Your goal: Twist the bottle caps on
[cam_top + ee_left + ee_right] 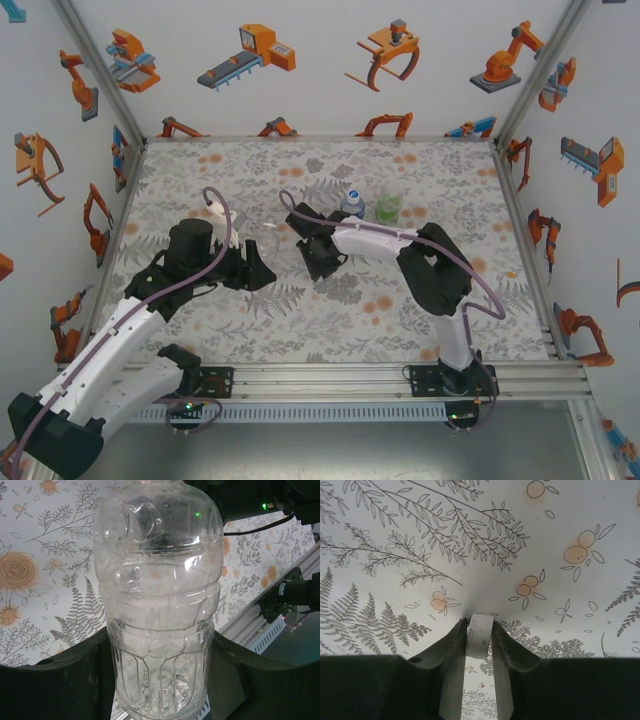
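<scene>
A plain clear bottle (157, 605) stands between the dark fingers (50, 680) of my left gripper (160, 680), which is shut on its lower ribbed body. In the top view this bottle (267, 240) is left of centre, with the left gripper (258, 266) at it; its mouth is cut off by the wrist view's top edge. My right gripper (479, 626) points down at the table and is shut on a small white bottle cap (479, 636), held on edge between the pads. In the top view the right gripper (320, 264) sits just right of the clear bottle.
Two more bottles stand upright at the back centre: one with a blue label (352, 203) and a green-tinted one (390, 206). The floral tablecloth (300, 320) is walled on three sides. An aluminium rail (330, 375) runs along the near edge.
</scene>
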You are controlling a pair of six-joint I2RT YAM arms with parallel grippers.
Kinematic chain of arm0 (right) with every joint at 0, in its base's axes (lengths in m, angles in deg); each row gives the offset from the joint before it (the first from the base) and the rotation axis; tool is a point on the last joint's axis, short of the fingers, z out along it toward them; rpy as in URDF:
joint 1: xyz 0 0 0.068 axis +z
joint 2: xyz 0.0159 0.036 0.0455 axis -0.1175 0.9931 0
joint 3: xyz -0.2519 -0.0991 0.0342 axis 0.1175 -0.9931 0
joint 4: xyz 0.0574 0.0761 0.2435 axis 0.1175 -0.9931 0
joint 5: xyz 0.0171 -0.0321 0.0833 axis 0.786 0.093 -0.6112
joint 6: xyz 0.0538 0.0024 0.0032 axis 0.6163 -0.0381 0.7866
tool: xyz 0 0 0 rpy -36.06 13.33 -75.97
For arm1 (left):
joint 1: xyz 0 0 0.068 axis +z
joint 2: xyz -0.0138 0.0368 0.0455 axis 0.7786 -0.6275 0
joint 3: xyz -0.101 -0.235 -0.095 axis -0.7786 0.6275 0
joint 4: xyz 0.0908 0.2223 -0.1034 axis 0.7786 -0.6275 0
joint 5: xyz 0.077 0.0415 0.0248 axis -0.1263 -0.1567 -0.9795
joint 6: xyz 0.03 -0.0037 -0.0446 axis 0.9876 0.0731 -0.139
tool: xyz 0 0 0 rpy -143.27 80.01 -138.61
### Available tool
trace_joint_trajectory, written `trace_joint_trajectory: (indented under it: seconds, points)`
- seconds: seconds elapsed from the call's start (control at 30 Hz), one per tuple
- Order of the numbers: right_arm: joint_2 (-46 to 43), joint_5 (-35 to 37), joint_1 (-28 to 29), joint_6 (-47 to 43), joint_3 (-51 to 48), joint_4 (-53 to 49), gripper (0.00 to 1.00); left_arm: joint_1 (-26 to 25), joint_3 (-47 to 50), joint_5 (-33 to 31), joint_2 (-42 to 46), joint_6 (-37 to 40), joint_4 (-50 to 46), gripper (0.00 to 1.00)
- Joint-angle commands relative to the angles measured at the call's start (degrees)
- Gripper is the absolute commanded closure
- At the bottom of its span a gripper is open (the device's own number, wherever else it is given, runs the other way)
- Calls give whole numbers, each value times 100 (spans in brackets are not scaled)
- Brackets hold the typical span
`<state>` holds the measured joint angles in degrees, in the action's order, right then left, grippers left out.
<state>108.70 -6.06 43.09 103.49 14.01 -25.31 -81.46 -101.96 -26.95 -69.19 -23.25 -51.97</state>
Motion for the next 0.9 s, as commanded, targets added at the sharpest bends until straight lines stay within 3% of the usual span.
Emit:
trace_joint_trajectory:
  seconds: [0.0,0.27,0.43,0.63,0.87]
  points:
    - [-297,-372,-39,240,-339,433,76,14,-44,116,46,-98,178,96]
    - [-1242,-1614,-683,1151,-1882,2175,80,9,-51,236,-121,-150,313,96]
    - [-1687,-1998,-1135,1636,-2949,2950,72,10,-48,288,-226,-185,421,96]
    - [-2224,-1489,-1232,1383,-3351,2579,62,12,-112,332,-408,-176,431,96]
    - [-2395,-223,-894,601,-2632,1348,60,9,-113,374,-511,-196,475,96]
